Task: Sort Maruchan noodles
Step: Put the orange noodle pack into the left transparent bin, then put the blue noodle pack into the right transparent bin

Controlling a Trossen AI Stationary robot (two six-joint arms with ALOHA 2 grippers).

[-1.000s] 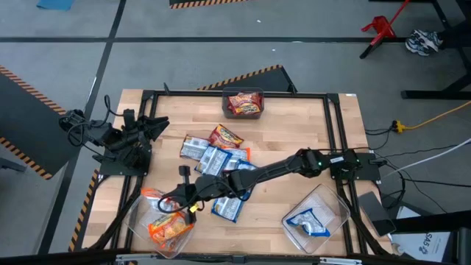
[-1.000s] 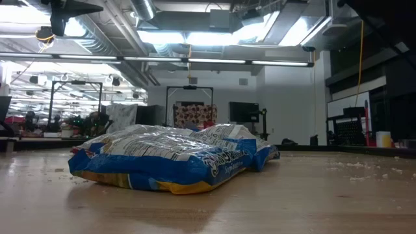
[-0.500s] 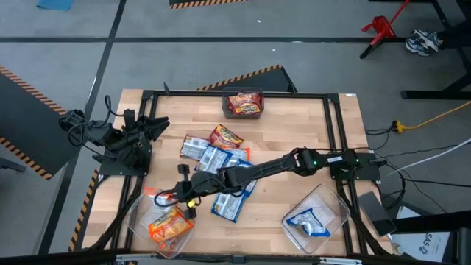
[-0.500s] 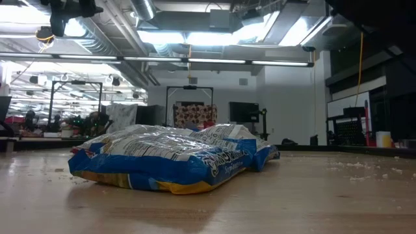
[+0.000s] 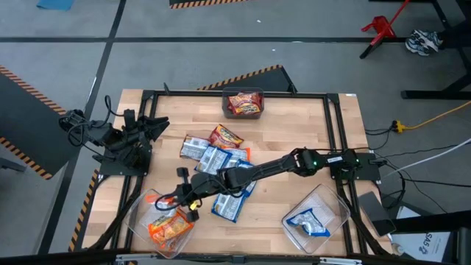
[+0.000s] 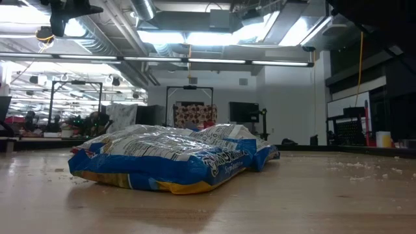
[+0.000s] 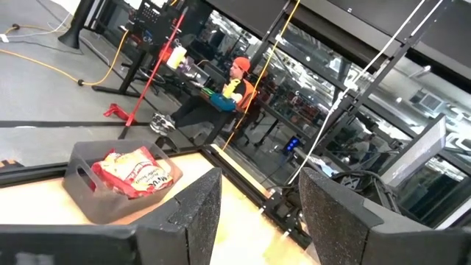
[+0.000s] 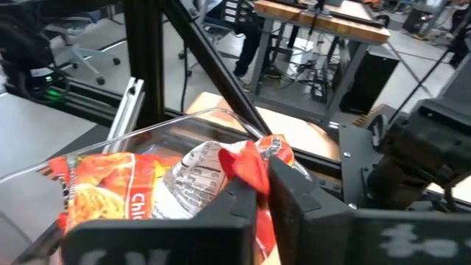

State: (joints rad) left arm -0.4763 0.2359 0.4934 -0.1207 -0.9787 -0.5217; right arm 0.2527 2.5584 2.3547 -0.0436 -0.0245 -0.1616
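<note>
My right gripper [image 5: 179,199] [image 8: 263,185] reaches across the table to the far rim of the near-left clear bin [image 5: 137,221] and is shut on an orange-and-silver noodle packet [image 8: 195,180]. More orange packets [image 5: 169,225] [image 8: 103,188] lie in that bin. A heap of blue-and-white packets [image 5: 221,163] [image 6: 169,159] with one red-orange packet [image 5: 225,136] lies flat mid-table. My left gripper [image 5: 151,126] [image 7: 252,213] waits open at the far-left corner. My right gripper pinches the packet's crinkled red-orange end seal [image 8: 254,158] between its two fingers. The packet's silver body extends past the fingertips over the orange packets in the bin. I cannot tell whether it rests on them.
A grey bin [image 5: 243,104] [image 7: 88,193] at the far edge holds a red-orange packet [image 7: 136,173]. A clear bin [image 5: 318,216] near right holds a blue-and-white packet. A black frame runs round the table. Bare wood lies right of the heap.
My right gripper has come down a little over the near-left bin's rim and stays shut. The heap of packets has not moved.
</note>
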